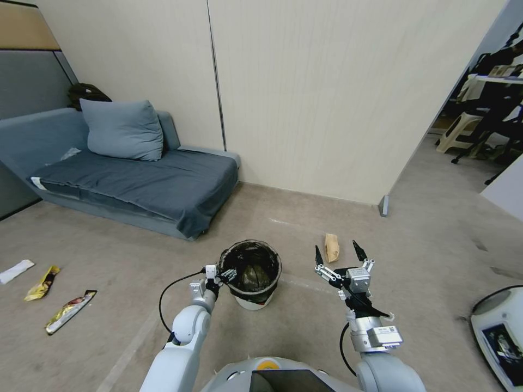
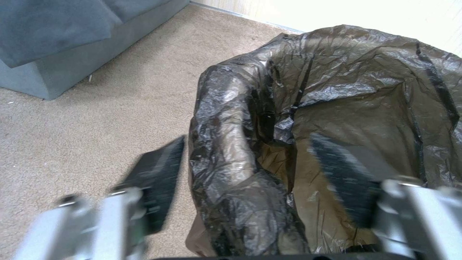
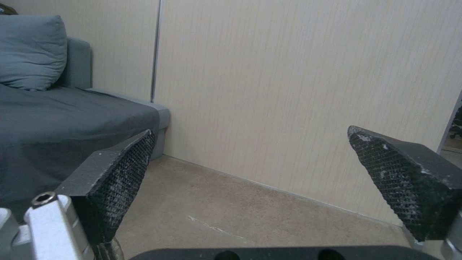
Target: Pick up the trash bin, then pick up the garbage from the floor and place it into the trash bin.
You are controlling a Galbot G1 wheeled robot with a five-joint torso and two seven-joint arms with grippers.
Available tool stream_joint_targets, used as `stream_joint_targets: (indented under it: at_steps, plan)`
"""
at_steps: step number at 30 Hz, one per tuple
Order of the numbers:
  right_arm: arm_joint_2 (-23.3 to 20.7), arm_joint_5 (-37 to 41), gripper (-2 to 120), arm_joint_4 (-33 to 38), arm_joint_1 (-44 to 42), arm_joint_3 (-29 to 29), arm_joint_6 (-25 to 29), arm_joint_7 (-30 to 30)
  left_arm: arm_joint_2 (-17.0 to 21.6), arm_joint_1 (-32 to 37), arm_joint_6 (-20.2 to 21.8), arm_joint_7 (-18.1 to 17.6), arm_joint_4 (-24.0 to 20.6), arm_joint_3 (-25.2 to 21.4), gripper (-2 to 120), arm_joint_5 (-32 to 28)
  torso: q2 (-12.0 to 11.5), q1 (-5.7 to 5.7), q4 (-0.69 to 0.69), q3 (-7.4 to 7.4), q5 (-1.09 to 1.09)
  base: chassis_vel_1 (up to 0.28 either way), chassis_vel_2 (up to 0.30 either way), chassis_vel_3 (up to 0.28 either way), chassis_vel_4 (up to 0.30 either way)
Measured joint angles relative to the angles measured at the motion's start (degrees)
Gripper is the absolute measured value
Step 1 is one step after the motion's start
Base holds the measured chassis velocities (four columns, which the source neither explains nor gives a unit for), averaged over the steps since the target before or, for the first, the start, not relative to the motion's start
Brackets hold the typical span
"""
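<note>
Bin: the bin (image 1: pixel 250 274) stands on the floor (image 1: pixel 136 256) in front of the robot, near the corner of the sofa (image 1: pixel 136 179), its black bag (image 2: pixel 337 108) folded over the rim.
Left pincer: the left pincer (image 1: pixel 224 275) is at the bin's near-left rim, jaws apart; the left wrist view puts one finger outside the rim and the other inside the bag, with no squeeze on the rim visible.
Right pincer: the right pincer (image 1: pixel 341 255) hangs wide open over the floor to the right of the bin, gripping nothing.
Garbage: a brown paper piece (image 1: pixel 331 247) lies on the floor just past the right pincer; two yellow packets (image 1: pixel 42 283) (image 1: pixel 70 311) and a white scrap (image 1: pixel 16 271) lie well apart from the bin, near the left edge of the head view.
Risk, slip: closing may catch mostly loose bag film and little hard wall, so the bin could slide out when lifted.
Risk, tilt: a hold at one side of the rim would likely let the bin hang crooked or tip.
Risk, bag: a pull on the liner alone could drag it off the rim.
Head view adds: the whole layout, both arms and the litter.
Left wrist view adds: how the fingers straddle the rim.
Right wrist view adds: the open pads (image 3: pixel 120 180) facing the wall (image 3: pixel 288 90), nothing between them.
</note>
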Motion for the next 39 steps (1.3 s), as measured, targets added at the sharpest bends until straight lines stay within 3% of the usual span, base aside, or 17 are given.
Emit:
stream_joint_targets:
  at_steps: [6, 10, 13, 16, 32, 39]
  plan:
    - [0.00, -0.02, 100, 0.07, -0.07, 0.00, 0.04, -0.02, -0.55, 1.09, 0.09, -0.74, -0.94, 0.33, 35, 0.10, 0.00, 0.00, 0.00, 0.01, -0.02, 0.000, 0.000, 0.000, 0.000]
    - [0.00, -0.04, 100, 0.16, -0.11, 0.00, 0.05, -0.03, -0.80, 1.49, 0.44, -1.16, -1.23, 0.38, 27, 0.14, 0.00, 0.00, 0.00, 0.01, -0.01, 0.000, 0.000, 0.000, 0.000]
    - [0.00, -0.05, 100, 0.29, -0.16, -0.01, 0.08, -0.04, -1.10, 2.28, 0.50, -1.79, -1.50, 0.41, 11, 0.49, 0.00, 0.00, 0.01, 0.01, -0.01, 0.000, 0.000, 0.000, 0.000]
    - [0.01, -0.05, 100, 0.41, -0.18, -0.01, 0.11, -0.05, -1.35, 2.75, 0.49, -2.04, -1.54, 0.41, 6, 0.75, 0.00, 0.00, 0.01, 0.01, 0.00, 0.000, 0.000, 0.000, 0.000]
    - [0.00, -0.11, 100, 1.19, -0.27, -0.28, 0.48, 0.00, -3.02, 3.85, 0.47, -3.79, -1.66, 0.43, 6, 2.13, 0.00, 0.00, 0.00, 0.02, -0.02, 0.000, 0.000, 0.000, 0.000]
    - [0.00, -1.95, 100, 0.97, 0.12, -0.91, 1.86, 1.73, -4.20, 4.79, 0.53, -4.59, -4.00, -0.08, 6, 3.91, -0.02, 0.02, -0.02, 0.05, -0.11, 0.000, 0.000, 0.000, 0.000]
